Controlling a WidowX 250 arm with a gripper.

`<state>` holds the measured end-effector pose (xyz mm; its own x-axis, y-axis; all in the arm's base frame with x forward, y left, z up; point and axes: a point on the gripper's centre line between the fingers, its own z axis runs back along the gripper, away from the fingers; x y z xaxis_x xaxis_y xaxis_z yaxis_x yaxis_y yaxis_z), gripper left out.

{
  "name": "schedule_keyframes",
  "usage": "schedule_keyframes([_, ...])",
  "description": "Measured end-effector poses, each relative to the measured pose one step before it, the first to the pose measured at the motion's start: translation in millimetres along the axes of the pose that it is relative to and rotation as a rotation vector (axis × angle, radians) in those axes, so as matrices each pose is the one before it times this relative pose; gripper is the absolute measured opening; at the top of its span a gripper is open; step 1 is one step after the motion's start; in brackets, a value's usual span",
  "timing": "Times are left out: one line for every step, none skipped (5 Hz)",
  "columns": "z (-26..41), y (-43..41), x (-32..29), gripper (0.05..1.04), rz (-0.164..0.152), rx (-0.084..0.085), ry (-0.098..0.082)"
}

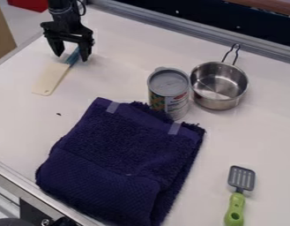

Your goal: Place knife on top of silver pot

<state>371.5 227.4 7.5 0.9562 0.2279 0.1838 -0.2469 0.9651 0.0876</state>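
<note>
At upper left, knife (53,77) slanting diagonally, cream end pointing lower left (blue end upper right); end effector (72,58) released

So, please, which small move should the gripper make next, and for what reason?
Probably the gripper should settle lower if needed, then close on the blue end of the knife. Its fingers stand apart with that blue end showing between them, and the knife lies on the table, not yet on the silver pot.
</note>
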Motion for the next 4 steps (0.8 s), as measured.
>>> schedule_keyframes([-3.56, -0.09, 2.46, 0.948, -0.0271, -0.0004, 0.0522])
schedule_keyframes([-0.99, -0.82, 2.04, 0.688, -0.0208, -0.0452, 0.068])
schedule_keyframes([-2.15, 2.78, 3.5, 0.401, -0.0156, -0.0129, 0.0265])
schedule_keyframes([-1.42, 2.94, -0.53, 0.223, -0.0095, -0.0013, -0.0036])
